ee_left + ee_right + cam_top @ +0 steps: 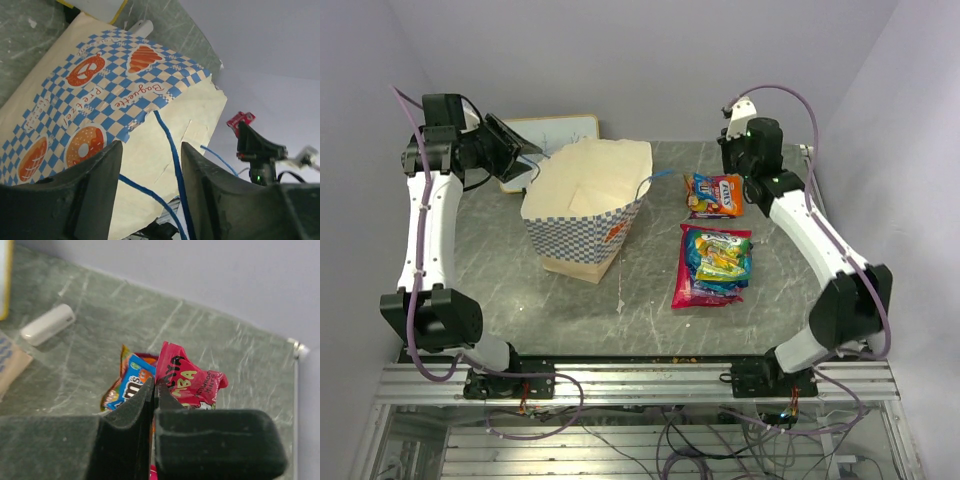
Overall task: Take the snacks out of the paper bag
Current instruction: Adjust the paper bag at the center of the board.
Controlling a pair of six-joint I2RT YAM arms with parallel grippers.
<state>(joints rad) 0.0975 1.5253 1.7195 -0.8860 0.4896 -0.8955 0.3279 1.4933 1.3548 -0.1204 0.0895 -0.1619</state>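
The left gripper (pixel 150 152) is held partly open, with a blue cord handle (pixel 169 145) of the paper bag (pixel 95 85) passing loosely between its jaws, a detail also visible from overhead. The right gripper (pixel 155 386) is closed, seemingly on a small pink packet (pixel 187 374). Overhead, snacks (pixel 712 262) are seen lying at the bag's three o'clock.

Pink packet (pixel 192 380) half behind the closed right tool (pixel 155 385); writing board (pixel 565 130) scribbles illegibly small

"Baguette" and "Pretzel" on the paper bag (pixel 125 75); "MBA" on a pink packet (pixel 192 380)
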